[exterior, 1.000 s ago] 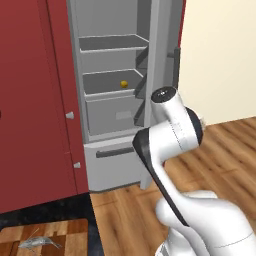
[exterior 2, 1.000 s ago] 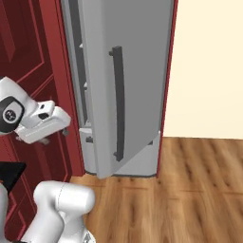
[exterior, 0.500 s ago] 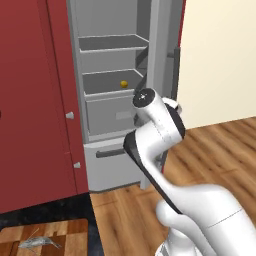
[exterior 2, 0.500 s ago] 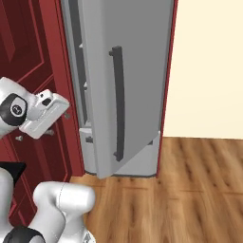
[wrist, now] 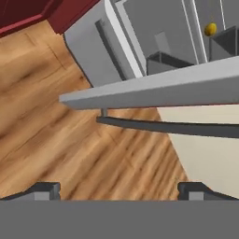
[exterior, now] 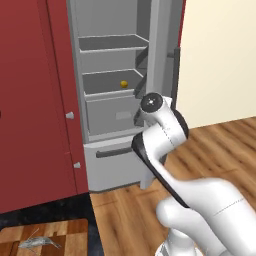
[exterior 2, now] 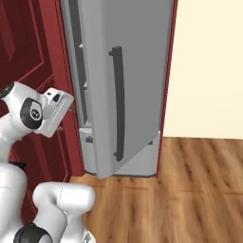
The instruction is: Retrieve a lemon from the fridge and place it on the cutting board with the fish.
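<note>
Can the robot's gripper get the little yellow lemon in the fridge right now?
Probably, but not yet. The fridge door is open and the lemon sits alone on a shelf with nothing in front. The open gripper points down at the floor, so the arm must turn first.

No readable text, labels or numbers anywhere — surfaces are all plain.
</note>
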You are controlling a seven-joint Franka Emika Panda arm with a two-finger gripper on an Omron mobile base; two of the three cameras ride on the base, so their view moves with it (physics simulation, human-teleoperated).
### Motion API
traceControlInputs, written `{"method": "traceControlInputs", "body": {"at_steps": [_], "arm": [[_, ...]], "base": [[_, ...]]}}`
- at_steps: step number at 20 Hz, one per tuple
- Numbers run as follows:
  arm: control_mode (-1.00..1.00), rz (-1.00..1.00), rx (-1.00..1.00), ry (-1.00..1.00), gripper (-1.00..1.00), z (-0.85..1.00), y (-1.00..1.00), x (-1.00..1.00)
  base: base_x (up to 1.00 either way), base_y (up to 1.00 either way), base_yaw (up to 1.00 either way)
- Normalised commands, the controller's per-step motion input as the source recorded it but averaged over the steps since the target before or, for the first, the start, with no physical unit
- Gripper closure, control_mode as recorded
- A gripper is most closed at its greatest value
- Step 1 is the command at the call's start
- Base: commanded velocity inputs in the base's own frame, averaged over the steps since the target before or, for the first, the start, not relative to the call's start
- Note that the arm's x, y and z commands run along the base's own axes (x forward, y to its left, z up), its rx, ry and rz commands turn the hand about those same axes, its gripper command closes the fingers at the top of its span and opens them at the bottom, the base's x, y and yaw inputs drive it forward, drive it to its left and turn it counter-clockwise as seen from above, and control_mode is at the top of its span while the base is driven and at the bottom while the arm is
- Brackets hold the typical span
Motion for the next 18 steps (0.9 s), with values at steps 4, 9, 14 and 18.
{"method": "traceControlInputs", "body": {"at_steps": [4, 9, 14, 18], "arm": [[-1.00, 0.19, 0.00, 0.02, -1.00, -0.05, -0.03, 0.72], [-1.00, 0.11, -0.04, 0.02, -1.00, 0.00, 0.23, 0.68], [-1.00, 0.03, -0.09, 0.08, -1.00, 0.00, 0.30, 0.45], [-1.00, -0.21, -0.15, 0.21, -1.00, -0.03, 0.00, 0.46]], "base": [[0.00, 0.00, 0.00], [0.00, 0.00, 0.00], [0.00, 0.00, 0.00], [0.00, 0.00, 0.00]]}}
